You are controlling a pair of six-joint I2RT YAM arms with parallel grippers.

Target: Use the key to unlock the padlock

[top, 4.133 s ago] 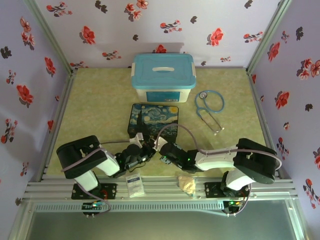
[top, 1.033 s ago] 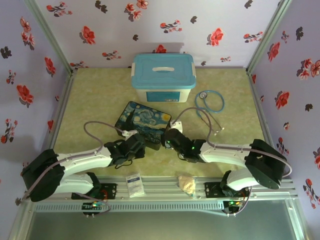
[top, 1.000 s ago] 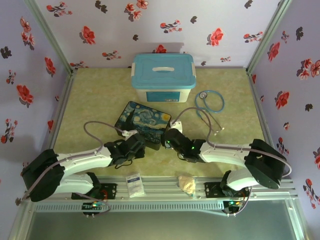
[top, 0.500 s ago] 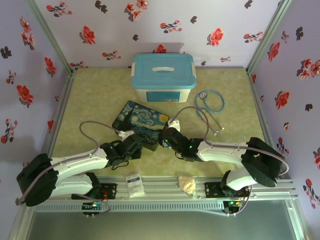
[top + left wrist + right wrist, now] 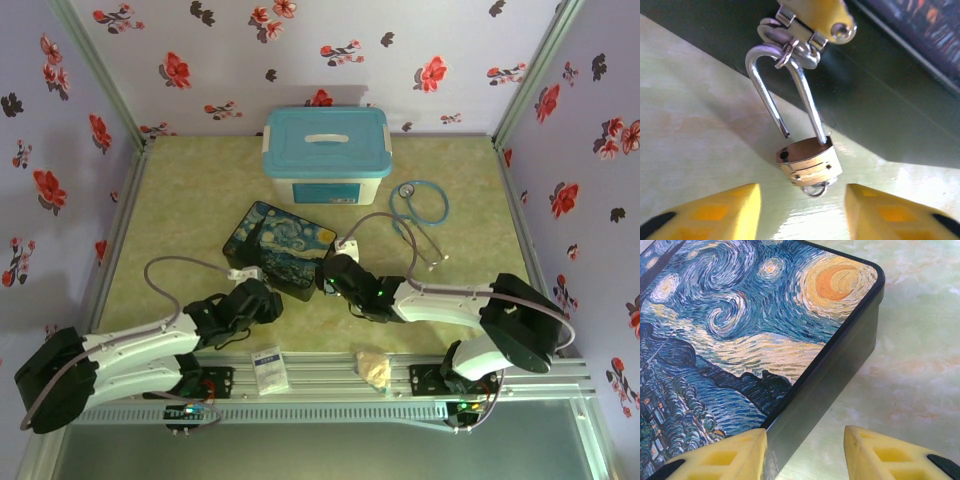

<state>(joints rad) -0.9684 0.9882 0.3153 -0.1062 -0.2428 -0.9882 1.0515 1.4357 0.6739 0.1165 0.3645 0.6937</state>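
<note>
my left gripper [image 5: 802,215] is spread wide, nothing between its yellow fingers [image 5: 720,210], whose bases are cut off at the frame's bottom edge. just ahead, the padlock [image 5: 807,162] hangs by its shackle [image 5: 767,100] from the brass clasp [image 5: 812,17] of the starry-night box [image 5: 740,335]. one shackle leg stands free of the body. a small wire loop [image 5: 816,190] pokes out beneath. whether it belongs to the key i cannot tell. my right gripper [image 5: 805,455] is spread too, empty, straddling the box's corner edge over the table [image 5: 910,365].
</note>
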